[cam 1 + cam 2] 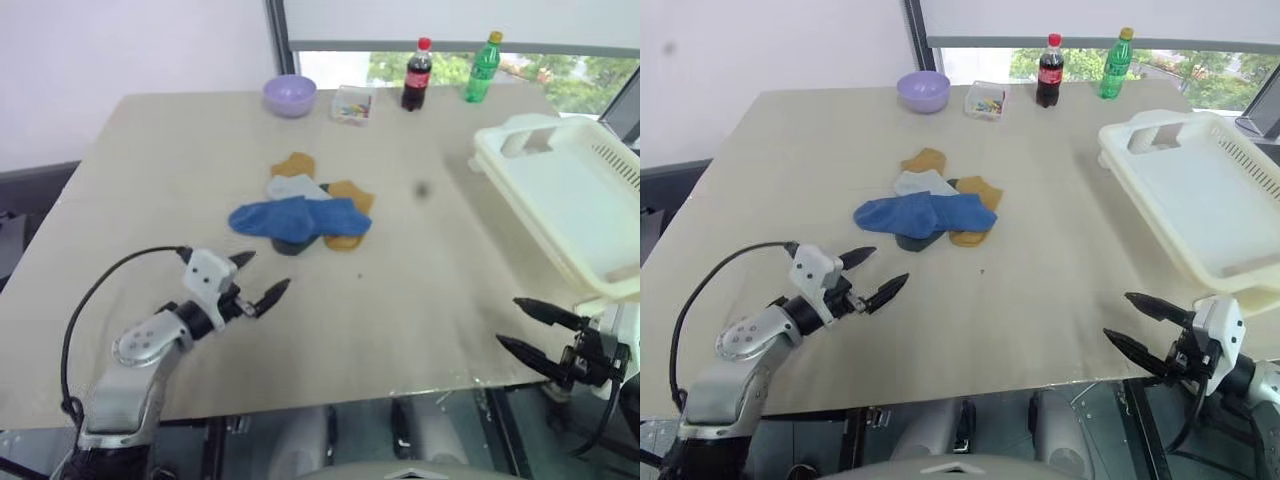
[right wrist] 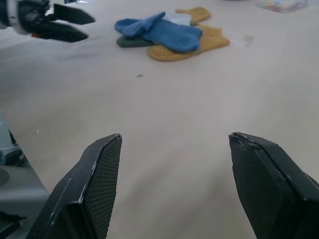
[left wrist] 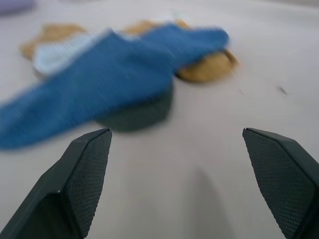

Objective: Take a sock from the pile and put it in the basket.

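While both jaws gape wide and empty, the left end effector [image 1: 262, 277] points at the pile [image 1: 303, 214] toward 1 o'clock, the right end effector [image 1: 523, 328] moving below the basket [image 1: 560, 190].

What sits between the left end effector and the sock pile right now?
Nothing visible: only bare tabletop lies between the open left end effector and the sock pile, with the blue sock nearest it.

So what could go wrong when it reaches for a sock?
The socks overlap in one heap, so the open left pincer might lift two at once, or only nudge them across the table. The basket sits far to the right, overhanging the table's edge, so a bump in passing could shift it.
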Tool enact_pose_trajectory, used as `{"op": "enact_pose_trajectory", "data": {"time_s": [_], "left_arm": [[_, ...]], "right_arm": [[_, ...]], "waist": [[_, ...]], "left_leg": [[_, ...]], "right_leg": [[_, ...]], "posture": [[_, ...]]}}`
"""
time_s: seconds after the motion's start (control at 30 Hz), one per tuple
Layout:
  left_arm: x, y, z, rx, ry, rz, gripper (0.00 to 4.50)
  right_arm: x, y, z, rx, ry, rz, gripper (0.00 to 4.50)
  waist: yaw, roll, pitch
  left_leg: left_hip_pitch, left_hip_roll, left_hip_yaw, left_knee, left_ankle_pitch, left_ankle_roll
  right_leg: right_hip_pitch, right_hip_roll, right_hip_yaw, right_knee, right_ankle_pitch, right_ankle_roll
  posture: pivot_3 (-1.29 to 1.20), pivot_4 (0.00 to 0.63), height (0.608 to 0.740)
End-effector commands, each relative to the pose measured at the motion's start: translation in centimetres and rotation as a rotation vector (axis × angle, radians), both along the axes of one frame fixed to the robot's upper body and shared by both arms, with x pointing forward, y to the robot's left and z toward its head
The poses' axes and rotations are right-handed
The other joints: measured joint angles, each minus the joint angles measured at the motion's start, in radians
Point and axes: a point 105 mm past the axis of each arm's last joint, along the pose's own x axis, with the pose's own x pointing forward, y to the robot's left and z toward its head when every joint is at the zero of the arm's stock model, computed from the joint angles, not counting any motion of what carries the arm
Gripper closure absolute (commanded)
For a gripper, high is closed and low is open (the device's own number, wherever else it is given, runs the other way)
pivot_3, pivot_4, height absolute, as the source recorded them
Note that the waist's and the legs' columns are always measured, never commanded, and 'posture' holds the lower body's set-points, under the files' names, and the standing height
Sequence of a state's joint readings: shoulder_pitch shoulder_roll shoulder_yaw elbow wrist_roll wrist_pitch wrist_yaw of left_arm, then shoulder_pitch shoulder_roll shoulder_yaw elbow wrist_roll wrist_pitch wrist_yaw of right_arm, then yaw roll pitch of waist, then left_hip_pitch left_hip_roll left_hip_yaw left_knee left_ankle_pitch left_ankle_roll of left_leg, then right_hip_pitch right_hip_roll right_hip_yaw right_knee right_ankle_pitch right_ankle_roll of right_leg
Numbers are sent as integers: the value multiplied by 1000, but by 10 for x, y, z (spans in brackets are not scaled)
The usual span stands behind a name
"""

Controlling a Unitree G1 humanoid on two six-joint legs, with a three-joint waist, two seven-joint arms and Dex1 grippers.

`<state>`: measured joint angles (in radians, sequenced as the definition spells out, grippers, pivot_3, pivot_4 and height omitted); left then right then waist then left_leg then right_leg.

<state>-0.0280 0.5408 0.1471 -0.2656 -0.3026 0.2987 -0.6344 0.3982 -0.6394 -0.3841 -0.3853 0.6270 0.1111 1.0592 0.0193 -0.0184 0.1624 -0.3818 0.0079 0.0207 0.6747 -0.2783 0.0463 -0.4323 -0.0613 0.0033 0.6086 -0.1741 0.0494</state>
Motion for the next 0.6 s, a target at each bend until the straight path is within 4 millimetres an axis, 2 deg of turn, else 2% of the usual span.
{"op": "enact_pose_trajectory", "data": {"time_s": [0.03,0.13,0.27,0.37,0.5,0.53,0.57,0.6], "left_arm": [[26,-8,5,41,-60,57,0],[42,-23,0,72,-71,59,0],[51,-43,0,69,-86,36,0],[57,-45,-3,94,-81,62,0],[62,-45,0,109,-108,67,0],[63,-44,1,108,-112,78,498],[64,-42,1,112,-108,84,512],[64,-41,2,123,-115,84,771]], "right_arm": [[2,22,26,20,-112,58,974],[4,37,38,46,-150,76,974],[1,41,40,49,-153,73,974],[-2,36,33,24,-142,54,974],[-4,34,29,18,-138,36,974],[-5,33,29,19,-138,31,863],[-5,32,28,19,-137,27,863],[-5,32,28,19,-137,24,863]], "waist": [[-2,0,0],[-6,0,0],[-4,-1,0],[-2,-1,0],[-6,-1,0],[-6,-1,0],[-5,-1,0],[-5,-1,0]], "left_leg": [[0,0,0,1,0,0],[0,-1,0,1,0,0],[-1,-1,0,2,0,0],[-1,-2,-1,2,0,0],[0,-1,0,2,0,0],[0,-1,0,2,0,0],[0,-1,0,2,0,0],[0,-1,0,2,0,0]], "right_leg": [[1,0,0,1,0,0],[1,0,0,1,0,0],[1,0,1,0,1,-1],[1,0,0,0,2,-3],[1,0,1,0,1,0],[1,0,1,0,1,0],[1,0,1,1,1,0],[1,0,1,1,1,0]], "posture": [[0,150,735],[0,150,735],[0,150,735],[0,150,735],[0,150,735],[0,150,735],[0,150,735],[0,150,735]]}}
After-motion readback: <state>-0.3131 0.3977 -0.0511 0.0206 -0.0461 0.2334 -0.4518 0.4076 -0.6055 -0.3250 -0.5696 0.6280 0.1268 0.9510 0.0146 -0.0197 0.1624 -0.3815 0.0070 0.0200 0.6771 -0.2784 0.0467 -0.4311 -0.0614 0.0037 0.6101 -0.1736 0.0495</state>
